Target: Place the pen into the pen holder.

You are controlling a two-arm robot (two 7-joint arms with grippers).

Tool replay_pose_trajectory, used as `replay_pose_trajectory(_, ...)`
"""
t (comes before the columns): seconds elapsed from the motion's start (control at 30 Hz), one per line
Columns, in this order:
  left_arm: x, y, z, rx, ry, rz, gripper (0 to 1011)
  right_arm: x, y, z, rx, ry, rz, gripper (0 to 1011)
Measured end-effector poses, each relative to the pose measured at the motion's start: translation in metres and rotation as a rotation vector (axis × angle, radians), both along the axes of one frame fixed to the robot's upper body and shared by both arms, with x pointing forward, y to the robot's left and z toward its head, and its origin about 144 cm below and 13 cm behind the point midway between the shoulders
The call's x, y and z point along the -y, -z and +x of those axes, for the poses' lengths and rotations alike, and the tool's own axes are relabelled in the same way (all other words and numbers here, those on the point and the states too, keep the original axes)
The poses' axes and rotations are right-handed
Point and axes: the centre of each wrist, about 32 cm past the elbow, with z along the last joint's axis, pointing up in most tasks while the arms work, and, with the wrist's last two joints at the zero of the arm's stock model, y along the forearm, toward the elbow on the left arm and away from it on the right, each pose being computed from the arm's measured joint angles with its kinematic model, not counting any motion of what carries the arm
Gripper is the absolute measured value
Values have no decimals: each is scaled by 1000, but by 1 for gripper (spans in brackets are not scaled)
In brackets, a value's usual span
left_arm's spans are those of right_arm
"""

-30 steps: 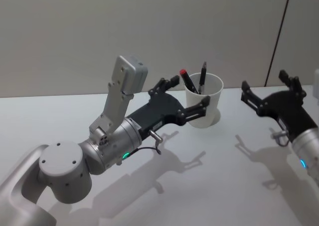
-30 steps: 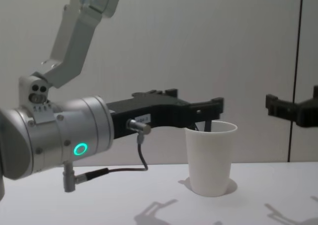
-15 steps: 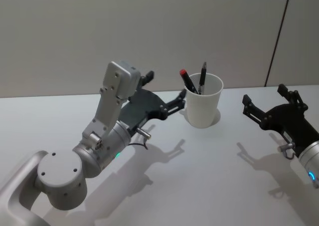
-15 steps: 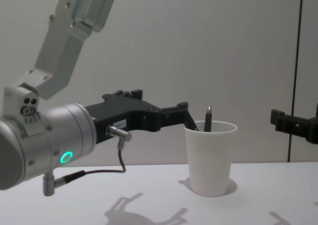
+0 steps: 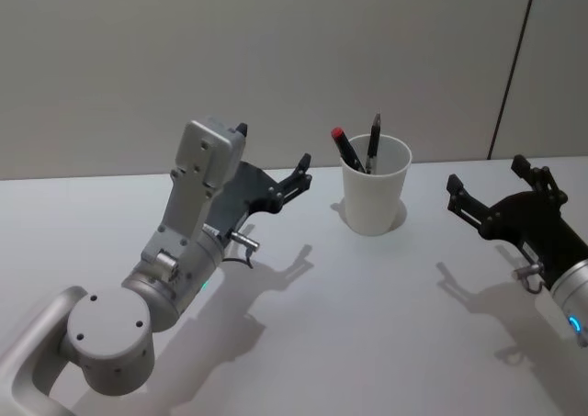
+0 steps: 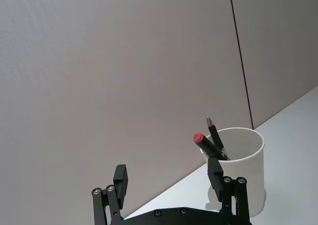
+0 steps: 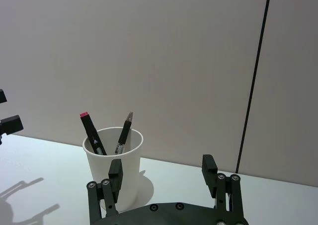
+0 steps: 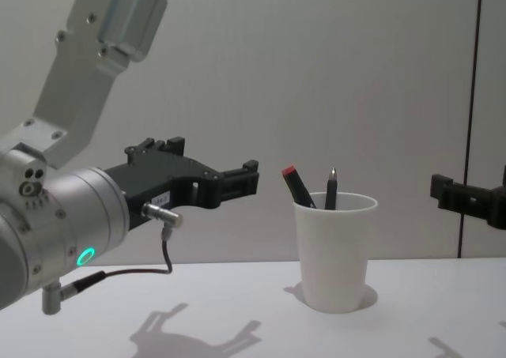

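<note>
The pen holder is a white paper cup standing upright at the back of the table. Two pens lean inside it: a black one with a red cap and a slim black pen with its tip up. My left gripper hovers open and empty to the left of the cup, well apart from it. My right gripper is open and empty to the right of the cup. The left wrist view looks past the open left gripper at the cup. From the right wrist, the cup stands beyond the open right gripper.
The table is plain white, with a grey wall close behind it. A dark vertical seam runs down the wall at the right. The left arm's elbow rises high on the left.
My left gripper has pulled back to the left, from right beside the cup to well clear of it, still open. The right gripper dropped slightly early on, then held still.
</note>
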Motion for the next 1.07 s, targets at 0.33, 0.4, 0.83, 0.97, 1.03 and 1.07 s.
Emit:
replay_pose_trajectory(0.33,0,0,0,3,-7,2,1001,0,0,0,0,0,0,1001)
replay_pose_trajectory(0.4,0,0,0,3,-7,2,1001,0,0,0,0,0,0,1001)
replay_pose_trajectory(0.83,0,0,0,3,-7,1,1001,0,0,0,0,0,0,1001)
replay_pose_trajectory(0.97,0,0,0,3,-7,2,1001,0,0,0,0,0,0,1001)
replay_pose_trajectory(1.03,0,0,0,3,-7,2,1001,0,0,0,0,0,0,1001)
replay_pose_trajectory(1.07,0,0,0,3,-7,2,1001,0,0,0,0,0,0,1001)
